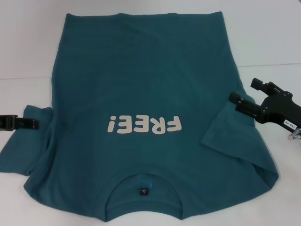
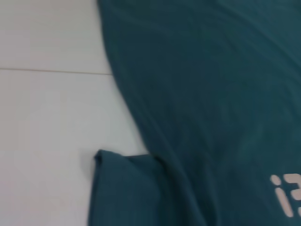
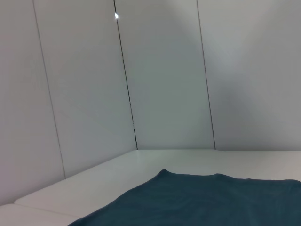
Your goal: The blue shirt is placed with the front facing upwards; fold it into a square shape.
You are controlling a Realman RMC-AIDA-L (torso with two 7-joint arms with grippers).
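We see the blue shirt (image 1: 150,117) flat, unfolded on the desk (image 1: 28,37); left claw (image 1: 35,123) state unclear, right claw (image 1: 242,96) open, empty; all folds remain.

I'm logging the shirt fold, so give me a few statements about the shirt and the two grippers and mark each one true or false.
1. The shirt lies with its lettering up. True.
2. The collar is at the far edge. False: it is nearest the robot.
3. The right gripper is open beside the right sleeve. True.
4. The left gripper holds the hem. False: it is at the left sleeve.
5. The shirt is folded square. False: it is spread out.
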